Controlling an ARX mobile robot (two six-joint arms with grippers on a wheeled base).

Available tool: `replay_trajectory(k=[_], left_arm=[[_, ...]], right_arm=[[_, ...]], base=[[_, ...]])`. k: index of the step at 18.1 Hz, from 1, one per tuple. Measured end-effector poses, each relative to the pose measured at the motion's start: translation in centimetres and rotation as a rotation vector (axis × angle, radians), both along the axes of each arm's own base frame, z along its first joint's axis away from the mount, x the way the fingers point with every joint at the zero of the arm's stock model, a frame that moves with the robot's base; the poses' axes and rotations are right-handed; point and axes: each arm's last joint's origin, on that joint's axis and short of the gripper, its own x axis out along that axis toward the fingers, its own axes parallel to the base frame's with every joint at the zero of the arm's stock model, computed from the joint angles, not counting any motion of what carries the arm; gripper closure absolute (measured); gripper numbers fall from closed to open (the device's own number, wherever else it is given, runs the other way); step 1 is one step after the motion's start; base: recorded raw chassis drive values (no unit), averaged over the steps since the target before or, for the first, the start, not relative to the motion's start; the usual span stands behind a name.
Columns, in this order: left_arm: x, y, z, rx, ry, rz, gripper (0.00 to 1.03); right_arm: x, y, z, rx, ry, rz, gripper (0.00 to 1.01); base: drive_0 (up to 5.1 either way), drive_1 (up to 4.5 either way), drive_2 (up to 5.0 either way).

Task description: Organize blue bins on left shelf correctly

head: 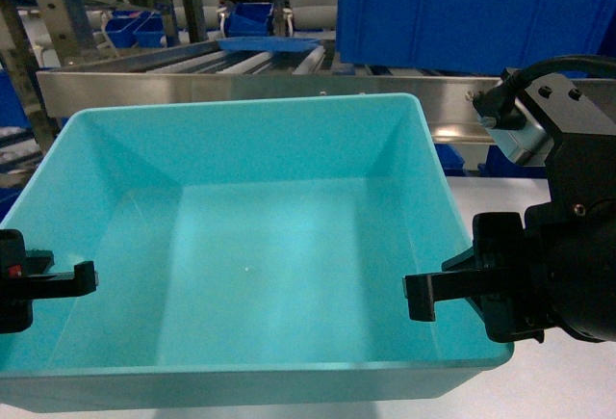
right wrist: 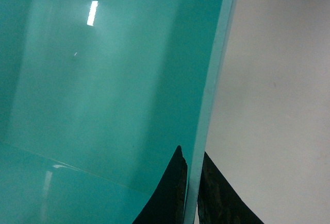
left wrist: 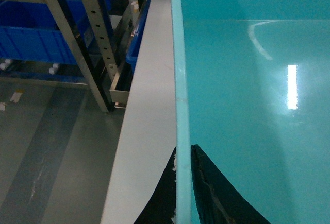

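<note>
Although nothing readable turns up anywhere, no brand, label or writing on the tub or the rack, the grasp itself is plain. Filling the centre and lower part of the head frame, the turquoise bin (head: 260, 246) sits open side up, its far rim just below the steel front rail of the left shelf (head: 241, 85), which runs across the upper part of the frame with roller strips behind it.

At the lower left edge of the head frame the left gripper (head: 38, 282) reaches in level, a black finger poking over the bin's left wall. Its wrist view shows the dark fingers (left wrist: 211, 193) straddling the rim, one on each side, pinching the wall between them.

At the lower right of the head frame the right gripper (head: 452, 294) comes in level from the right edge, its bulky black wrist behind it and a finger inside the bin's right wall. Its wrist view shows the same clamp: fingers (right wrist: 167, 193) on either side of the thin rim, pressed onto it.

A darker royal-blue bin (head: 462, 10) sits on the shelf at the upper right. A white table (left wrist: 149, 131) lies under the turquoise bin.
</note>
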Motion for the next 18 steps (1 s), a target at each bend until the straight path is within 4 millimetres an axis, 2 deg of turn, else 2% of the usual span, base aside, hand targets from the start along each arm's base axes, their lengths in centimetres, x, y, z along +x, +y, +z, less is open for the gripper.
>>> replay_trajectory(k=[18], left_arm=[[0.0, 0.0, 0.0, 0.0, 0.0, 0.0, 0.98]], right_arm=[[0.0, 0.0, 0.0, 0.0, 0.0, 0.001, 0.98]], base=[[0.0, 0.0, 0.0]])
